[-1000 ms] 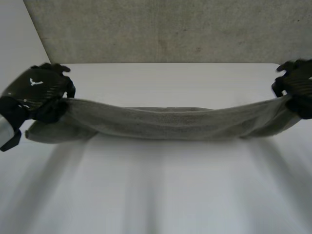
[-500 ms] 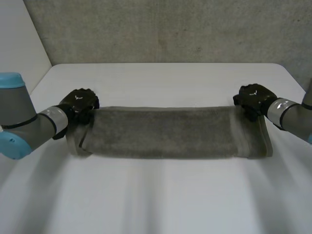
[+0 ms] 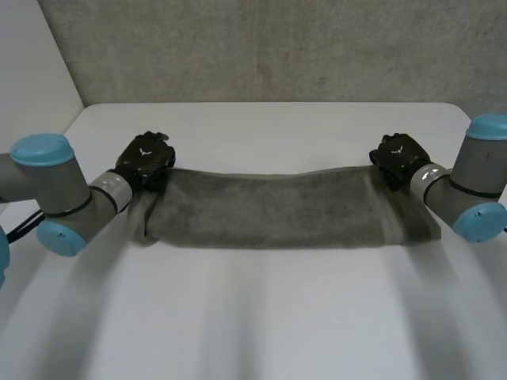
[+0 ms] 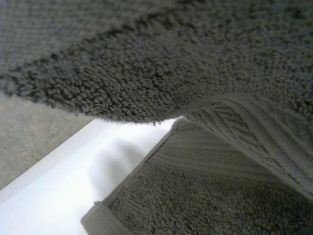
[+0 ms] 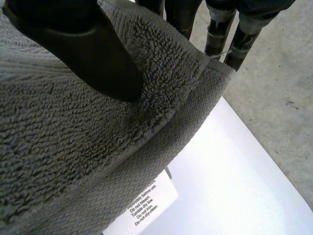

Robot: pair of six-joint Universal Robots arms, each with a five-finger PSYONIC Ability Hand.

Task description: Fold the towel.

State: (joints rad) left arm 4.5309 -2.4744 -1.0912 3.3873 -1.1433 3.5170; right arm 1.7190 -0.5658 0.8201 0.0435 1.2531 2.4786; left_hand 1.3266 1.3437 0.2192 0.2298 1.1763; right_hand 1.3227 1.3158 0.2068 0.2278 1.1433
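— From the head view, where do we find the towel (image 3: 269, 210)?
— We see it stretched in a long grey band across the table (image 3: 261, 317). The left robot hand (image 3: 145, 158) sits at the towel's far left corner and the right robot hand (image 3: 398, 158) at its far right corner.
— And from the left wrist?
— We see one layer of towel raised above another, with the table's edge beside the lower layer. The left robot hand has hold of the towel.
— From the right wrist?
— We see the right robot hand clamped on the towel's corner, its thumb pressed into the pile and its fingers behind the hem. A white care label (image 5: 142, 203) hangs under the towel.
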